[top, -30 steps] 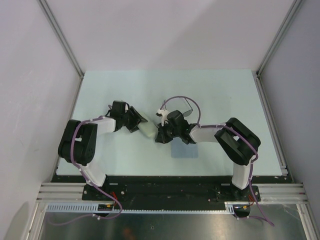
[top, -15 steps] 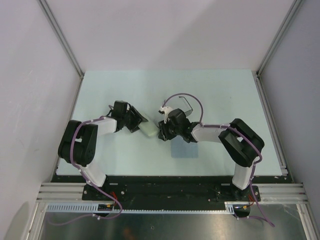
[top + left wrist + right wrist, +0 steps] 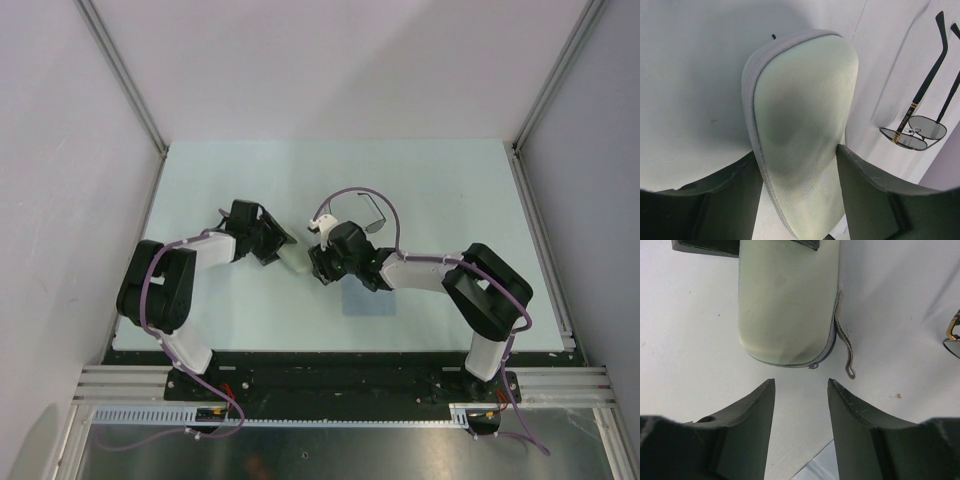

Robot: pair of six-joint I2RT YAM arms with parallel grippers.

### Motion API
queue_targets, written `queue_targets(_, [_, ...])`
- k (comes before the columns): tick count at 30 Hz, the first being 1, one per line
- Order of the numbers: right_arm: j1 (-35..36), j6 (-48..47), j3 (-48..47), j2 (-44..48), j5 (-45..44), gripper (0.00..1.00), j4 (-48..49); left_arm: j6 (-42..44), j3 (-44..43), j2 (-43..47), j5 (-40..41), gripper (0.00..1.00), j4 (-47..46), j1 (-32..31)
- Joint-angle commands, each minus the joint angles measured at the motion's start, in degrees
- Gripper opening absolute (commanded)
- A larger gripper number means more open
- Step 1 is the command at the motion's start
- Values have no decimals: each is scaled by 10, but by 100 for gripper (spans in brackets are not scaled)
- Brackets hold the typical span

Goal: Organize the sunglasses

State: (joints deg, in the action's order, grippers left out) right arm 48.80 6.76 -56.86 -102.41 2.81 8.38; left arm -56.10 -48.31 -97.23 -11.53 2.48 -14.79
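The sunglasses (image 3: 365, 213) lie unfolded on the table behind my right wrist; the left wrist view shows their grey lenses and black arms (image 3: 912, 135). My left gripper (image 3: 799, 165) is shut on the beige case (image 3: 800, 115), with a finger pressed against each long side. In the top view the case (image 3: 294, 262) lies between the two grippers. My right gripper (image 3: 801, 382) is open with nothing between its fingers, a short way off the case's rounded end (image 3: 785, 305). A zipper cord (image 3: 845, 340) dangles beside that end.
The light-blue cloth (image 3: 368, 298) lies flat under my right forearm, and its corner (image 3: 822, 465) shows below the right fingers. The pale table (image 3: 450, 180) is walled by white panels, with aluminium posts (image 3: 125, 80) at the back corners.
My right gripper has gone from shut to open and now stands apart from the case's end. The left gripper keeps its hold on the case.
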Motion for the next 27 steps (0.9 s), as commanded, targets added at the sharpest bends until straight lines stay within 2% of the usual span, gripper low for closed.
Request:
queue_targets(1, [1,-22,-26,6,-3,52,9,13,8,-22,66,65,93,-1])
queue_targets(6, [-5,-24,-28,-3,2,51,20,16,3,-21,70,65,99,-2])
queue_targets(15, [-26,-84,-28,-22,65,39,12,24,-13,-29,70,65,114,-2])
queue_targets(27, [-19,-98,-28,-60,70,45,47,34,-27,-37,71,64,129,-3])
